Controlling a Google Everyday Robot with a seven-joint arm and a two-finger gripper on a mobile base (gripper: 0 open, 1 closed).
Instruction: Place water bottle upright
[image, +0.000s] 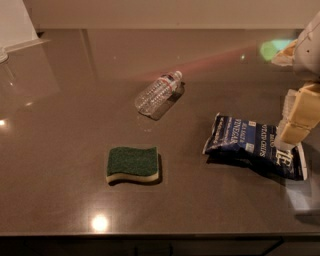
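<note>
My pincer (299, 117) sits at the far right edge of view, beige pads stacked at a slant, just over the right end of the chip bag (252, 145). It is fully open, but I can't tell whether it touches the bag (the two overlap from this angle). I see nothing in its grasp.

The water bottle (157, 93) lies on its side on the dark glossy counter (60, 125), a bit past mid-table and well apart from my pincer. Its white cap points up & to the right, its clear ribbed body down-left. There's a dark/red label band near the neck, but the print is too small to read.

The bag is dark blue w/ white lettering, lying flat and crumpled. I can read "VINEGAR" and "CHIPS" on it, running tilted. The bigger letters near its right end are partly hidden behind my pincer, so no brand name.

The sponge (133, 163), green top on a yellow base, lies flat nearer the front edge, below-left of the bottle, touching neither it nor the bag.
</note>
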